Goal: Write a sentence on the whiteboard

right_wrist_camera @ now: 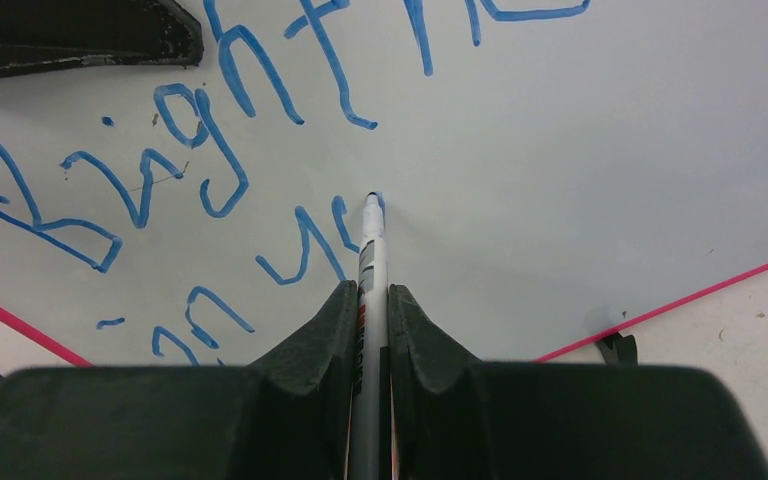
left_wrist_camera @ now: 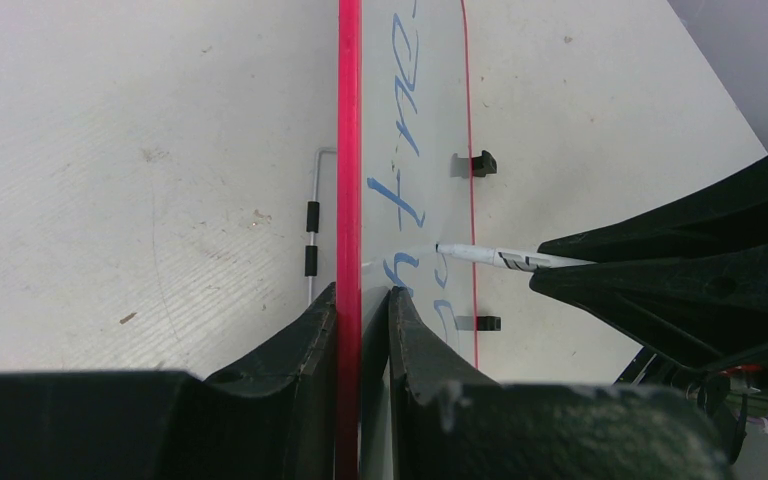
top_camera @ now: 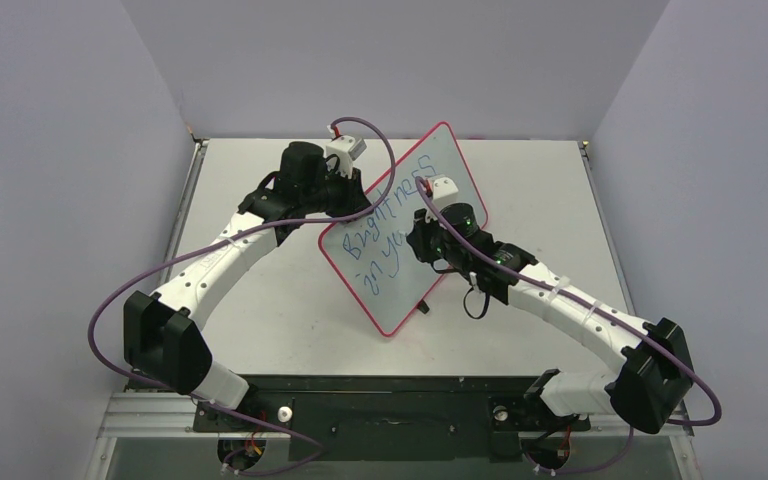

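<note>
Top view: the flat white whiteboard (top_camera: 400,235) with its thin red-pink rim stands tilted in the middle of the grey table (top_camera: 280,310). The blue handwritten sentence (top_camera: 385,210) reads "Brightness", then "in yo…".

Left wrist view: the left gripper (left_wrist_camera: 362,292) pinches the whiteboard's rim.

Right wrist view: the right gripper (right_wrist_camera: 372,292) clamps a slim white marker (right_wrist_camera: 371,240), with its tip on the whiteboard. The second line looks unfinished.

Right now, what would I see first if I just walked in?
The whiteboard stands tilted in the middle of the table, with big blue words across it. The left end effector pinches its red rim, and the right end effector holds a white marker with its tip at the second line.
</note>
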`<state>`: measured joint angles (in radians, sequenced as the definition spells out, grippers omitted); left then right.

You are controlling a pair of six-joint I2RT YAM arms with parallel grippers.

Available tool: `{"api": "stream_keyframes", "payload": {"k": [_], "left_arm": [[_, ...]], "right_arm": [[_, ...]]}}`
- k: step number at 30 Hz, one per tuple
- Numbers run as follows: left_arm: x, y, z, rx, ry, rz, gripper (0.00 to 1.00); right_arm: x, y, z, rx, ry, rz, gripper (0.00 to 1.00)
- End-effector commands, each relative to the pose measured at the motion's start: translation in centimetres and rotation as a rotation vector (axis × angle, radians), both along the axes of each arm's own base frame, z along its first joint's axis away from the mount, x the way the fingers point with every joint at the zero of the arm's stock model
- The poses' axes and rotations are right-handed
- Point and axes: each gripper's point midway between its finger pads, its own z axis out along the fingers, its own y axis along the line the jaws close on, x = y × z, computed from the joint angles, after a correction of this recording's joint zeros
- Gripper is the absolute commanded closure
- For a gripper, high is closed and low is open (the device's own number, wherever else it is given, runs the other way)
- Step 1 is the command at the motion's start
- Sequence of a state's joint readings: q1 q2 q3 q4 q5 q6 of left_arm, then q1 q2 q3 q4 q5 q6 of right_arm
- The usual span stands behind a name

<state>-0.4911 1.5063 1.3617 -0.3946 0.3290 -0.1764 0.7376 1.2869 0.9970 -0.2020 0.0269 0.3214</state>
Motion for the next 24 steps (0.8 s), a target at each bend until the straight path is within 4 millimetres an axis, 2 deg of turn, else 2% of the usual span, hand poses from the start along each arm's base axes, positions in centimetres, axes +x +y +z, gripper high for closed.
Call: {"api": "stream_keyframes", "payload": {"k": [1, 17, 24], "left_arm": [[1.7, 2.0, 1.6, 0.082, -0.151, 0.049, 1.00], [1.7, 2.1, 1.6, 0.085, -0.151, 0.051, 1.00], [1.7, 2.2, 1.7, 0.086, -0.155, 0.054, 1.00]], "right_arm": [[-0.1, 1.3, 2.3, 0.050, -0.043, 0.035, 1.00], [-0.7, 2.1, 3.3, 0.072, -0.060, 0.056, 1.00], [-0.8, 0.7, 3.8, 0.059, -0.090, 0.021, 1.00]]}}
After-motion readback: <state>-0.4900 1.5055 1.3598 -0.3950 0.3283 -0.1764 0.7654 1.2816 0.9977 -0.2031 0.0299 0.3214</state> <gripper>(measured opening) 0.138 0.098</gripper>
